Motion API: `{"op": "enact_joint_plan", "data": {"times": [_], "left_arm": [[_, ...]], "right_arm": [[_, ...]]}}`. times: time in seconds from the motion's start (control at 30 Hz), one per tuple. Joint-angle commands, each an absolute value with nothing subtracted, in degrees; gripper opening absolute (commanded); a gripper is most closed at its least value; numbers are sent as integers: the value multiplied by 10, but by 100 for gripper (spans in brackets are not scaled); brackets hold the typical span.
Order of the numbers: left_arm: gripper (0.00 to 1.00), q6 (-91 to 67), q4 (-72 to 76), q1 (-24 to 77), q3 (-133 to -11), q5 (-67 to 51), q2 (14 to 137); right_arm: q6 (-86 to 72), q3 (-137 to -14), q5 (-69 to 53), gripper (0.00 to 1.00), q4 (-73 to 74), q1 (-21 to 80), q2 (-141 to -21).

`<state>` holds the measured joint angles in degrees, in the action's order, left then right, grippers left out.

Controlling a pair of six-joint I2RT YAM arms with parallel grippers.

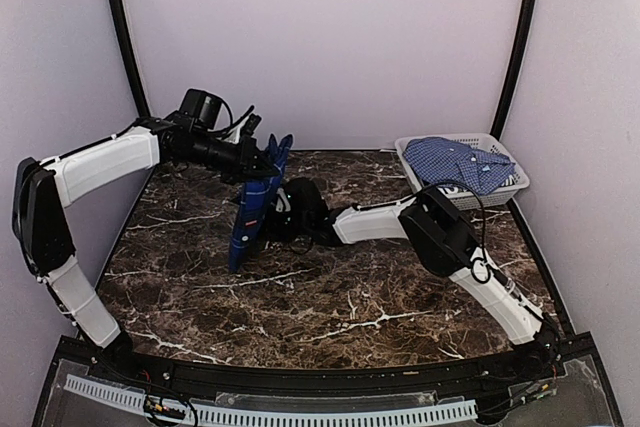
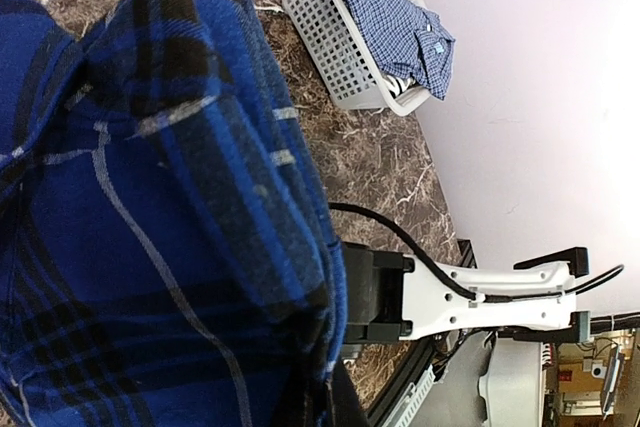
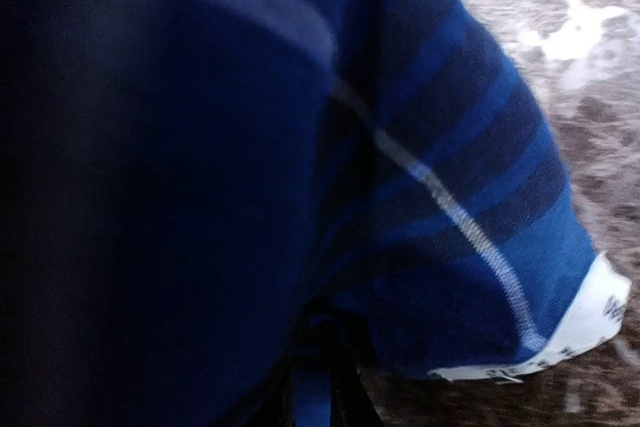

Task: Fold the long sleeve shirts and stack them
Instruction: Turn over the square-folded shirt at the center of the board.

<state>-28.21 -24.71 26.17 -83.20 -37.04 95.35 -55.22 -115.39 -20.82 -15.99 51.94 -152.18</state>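
Your booth, evenly lit.
You face a dark brown, white-veined marble-patterned desk (image 1: 330, 297), plain pale lilac walls (image 1: 320, 37), thin black curved poles (image 1: 122, 37) at both back corners.

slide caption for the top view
Left arm holds up the dark plaid shirt over the table; a lighter shirt lies in the basket.

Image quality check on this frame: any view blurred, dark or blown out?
Top external: sharp, even light, plaid shirt clear. Left wrist: shirt close and slightly soft, basket crisp, wall bright. Right wrist: worst, cloth against the lens, blurred, left half nearly black, table smeared.
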Motion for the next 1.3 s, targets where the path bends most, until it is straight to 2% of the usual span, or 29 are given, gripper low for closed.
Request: {"op": "enact_joint_plan", "data": {"times": [0.0, 0.2, 0.27, 0.6, 0.73, 1.0, 1.2, 1.23, 1.27], "left_arm": [[0, -329, -165, 275, -782, -416, 936], [0, -345, -125, 302, -765, -425, 955], [0, -343, -125, 302, -766, -422, 965], [0, -335, -119, 302, -751, -415, 985], [0, -332, -118, 302, -750, -413, 987], [0, -328, -106, 311, -745, -411, 1000], [0, -344, -87, 389, -772, -355, 1054], [1, -346, -87, 401, -779, -338, 1079], [10, -352, -89, 424, -800, -333, 1092]], "right_arm": [[-614, -1140, -273, 13, -305, 504, -1524], [-655, -1135, -304, 14, -366, 491, -1527], [-645, -1134, -292, 13, -330, 490, -1519], [-584, -916, -236, 18, -285, 449, -1371], [-530, -861, -192, 22, -215, 446, -1303], [-443, -706, -68, 38, -101, 440, -1115], [-412, -616, 33, 47, -20, 435, -946], [-409, -605, 50, 49, -7, 433, -924], [-406, -595, 63, 51, 5, 432, -906]]}}
